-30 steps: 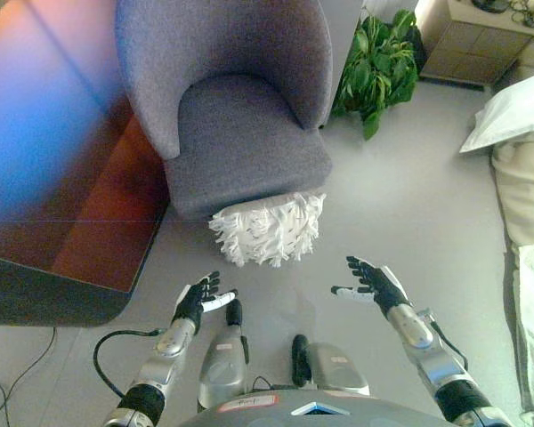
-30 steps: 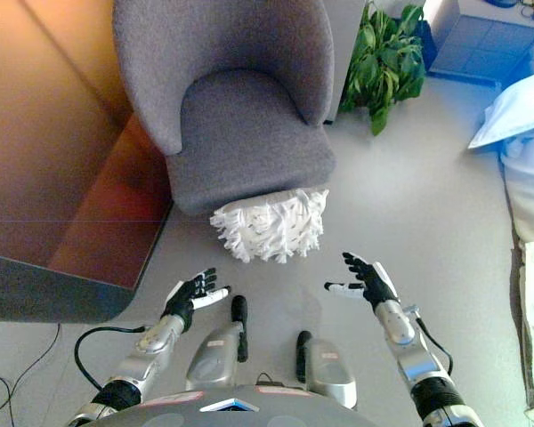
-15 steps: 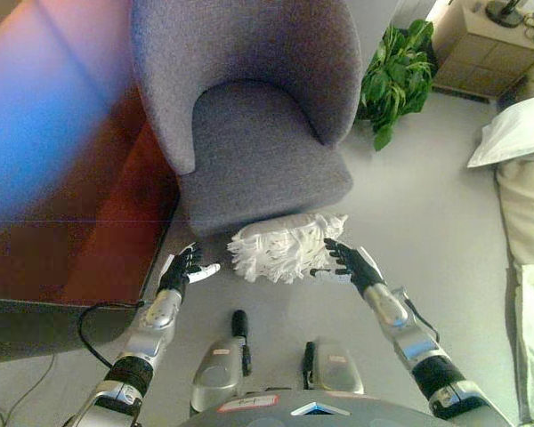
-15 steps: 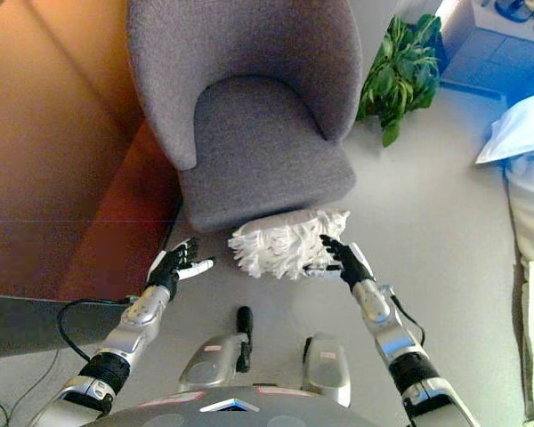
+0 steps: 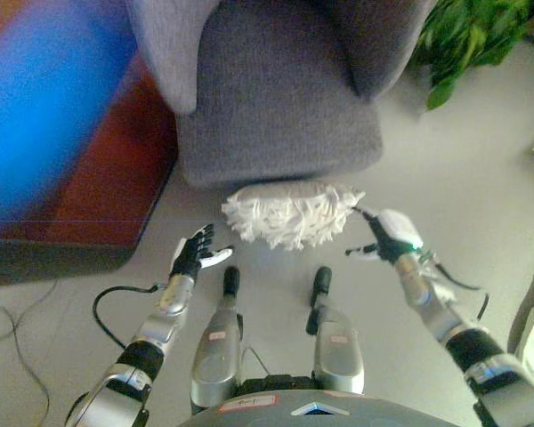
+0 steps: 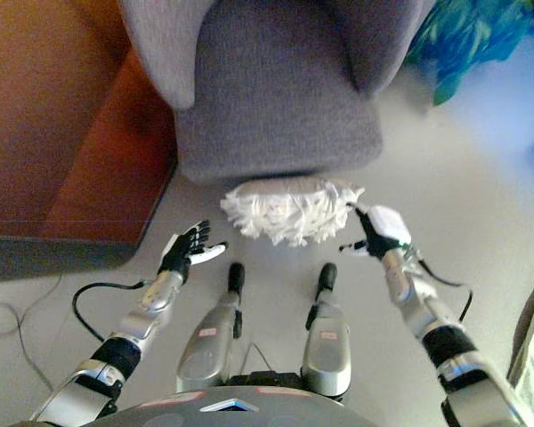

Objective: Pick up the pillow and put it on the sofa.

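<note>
You only get the seat and lower arms of the grey upholstered sofa chair [image 5: 271, 107]; its back runs off the top edge. The far edge of the white shaggy pillow [image 5: 292, 213] sits against the chair's front, so you cannot tell whether any of it is tucked beneath. At the right robot hand [image 5: 390, 238], the fingertips meet the pillow's fringe and you cannot tell whether they touch it, but they have not closed on it. The green leafy plant [image 5: 467, 36] is blurred and cut by the top right corner.
</note>
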Tool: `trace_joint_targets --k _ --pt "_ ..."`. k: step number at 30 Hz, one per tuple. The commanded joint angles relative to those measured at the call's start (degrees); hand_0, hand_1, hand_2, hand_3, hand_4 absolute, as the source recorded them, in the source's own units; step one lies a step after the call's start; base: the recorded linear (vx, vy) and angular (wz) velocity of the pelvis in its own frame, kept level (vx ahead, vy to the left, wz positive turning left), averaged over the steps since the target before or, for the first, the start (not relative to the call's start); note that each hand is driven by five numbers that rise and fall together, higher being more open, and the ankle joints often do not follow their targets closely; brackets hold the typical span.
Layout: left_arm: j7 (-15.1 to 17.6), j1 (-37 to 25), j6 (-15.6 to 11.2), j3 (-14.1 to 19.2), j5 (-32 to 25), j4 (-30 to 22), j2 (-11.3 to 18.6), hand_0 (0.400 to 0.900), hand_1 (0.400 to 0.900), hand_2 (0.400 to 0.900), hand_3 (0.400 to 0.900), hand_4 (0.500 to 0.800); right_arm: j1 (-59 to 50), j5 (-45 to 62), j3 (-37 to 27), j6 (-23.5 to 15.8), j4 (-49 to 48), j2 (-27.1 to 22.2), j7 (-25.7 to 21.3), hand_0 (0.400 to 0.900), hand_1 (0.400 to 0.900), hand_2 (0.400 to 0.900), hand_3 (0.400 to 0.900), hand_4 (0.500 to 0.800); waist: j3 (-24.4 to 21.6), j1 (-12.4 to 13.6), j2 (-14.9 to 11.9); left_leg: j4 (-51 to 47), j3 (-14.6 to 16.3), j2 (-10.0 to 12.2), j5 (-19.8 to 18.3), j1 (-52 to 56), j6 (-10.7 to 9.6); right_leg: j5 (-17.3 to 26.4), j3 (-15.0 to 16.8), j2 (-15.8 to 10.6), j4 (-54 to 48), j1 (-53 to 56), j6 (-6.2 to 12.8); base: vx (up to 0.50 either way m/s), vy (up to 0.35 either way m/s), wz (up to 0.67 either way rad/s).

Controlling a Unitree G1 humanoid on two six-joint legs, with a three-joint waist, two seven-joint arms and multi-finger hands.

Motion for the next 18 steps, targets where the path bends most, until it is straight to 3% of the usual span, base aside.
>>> trace_joint_targets --k 1,13,18 --pt "1.8 -4.4 -4.0 1.0 -1.3 -4.0 1.3 0.900 0.900 0.900 0.900 0.800 -5.4 -3.8 -1.1 -0.4 -5.5 -3.1 -6.6 0.900 0.900 0.900 0.900 0.800 -0.6 -0.4 -3.4 5.9 1.9 2.1 -6.2 -1.4 -1.2 -1.4 1.5 -6.4 9.0 -6.2 5.27 -0.07 -0.014 0.11" --pt "5.0 -8.3 -5.6 0.8 -3.0 -5.7 1.3 0.900 0.900 0.900 0.900 0.800 -11.6 -6.3 -0.3 0.2 -6.0 -3.9 -13.5 0.900 0.900 0.900 0.900 0.800 3.1 -0.6 -2.0 16.8 3.8 -0.3 -9.5 -16.9 -1.1 -2.9 6.1 -7.2 18.9 -21.9 5.59 -0.06 0.028 -0.07" --pt "6.2 -8.8 -6.6 0.4 -4.5 -11.1 2.0 0.900 0.900 0.900 0.900 0.800 -15.0 -5.8 0.0 0.9 -5.5 -2.9 -15.6 0.900 0.900 0.900 0.900 0.800 4.5 -0.4 -1.4 22.4 3.3 -1.6 -11.0 -25.0 -0.7 -4.1 7.4 -7.5 23.4 -28.7 5.29 -0.05 0.030 0.01"
